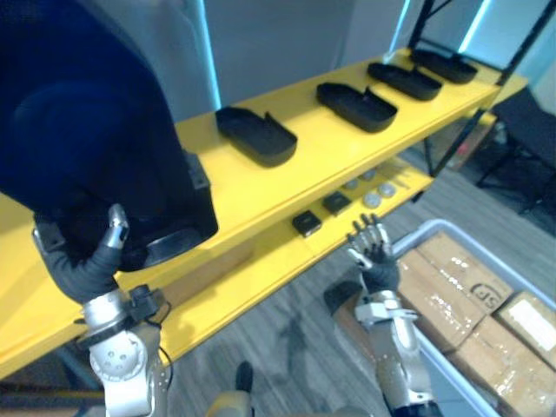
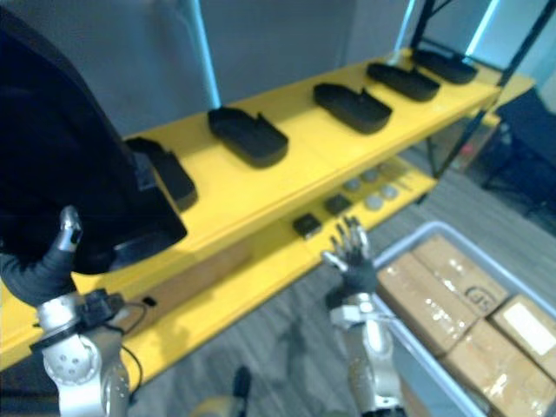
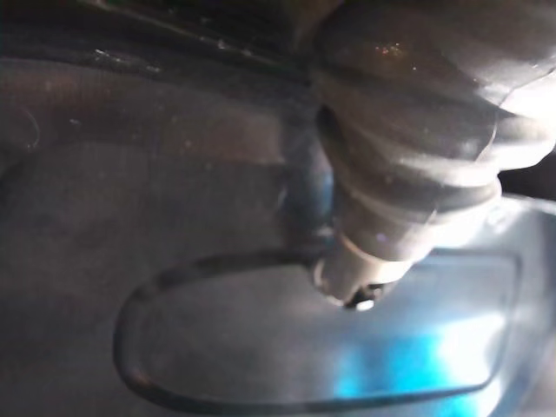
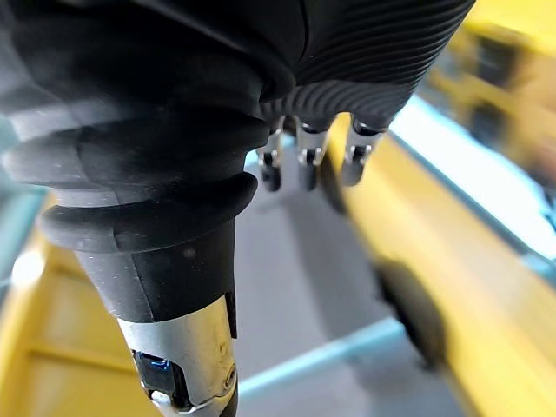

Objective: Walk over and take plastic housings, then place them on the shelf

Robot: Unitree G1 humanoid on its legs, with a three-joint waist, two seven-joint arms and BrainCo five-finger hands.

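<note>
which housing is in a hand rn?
The housing nearest the camera: the left hand holds it up, thumb on its edge. The other housings lie flat in a row on the yellow shelf.

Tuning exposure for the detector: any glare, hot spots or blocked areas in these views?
Left eye view: cyan light strips glow brightly behind the shelf; the plastic housing in the left robot hand blocks the upper left. Left wrist view: blue-white glare on the housing's glossy surface. Right wrist view: right robot hand evenly lit, white-cyan glare at the upper right.
</note>
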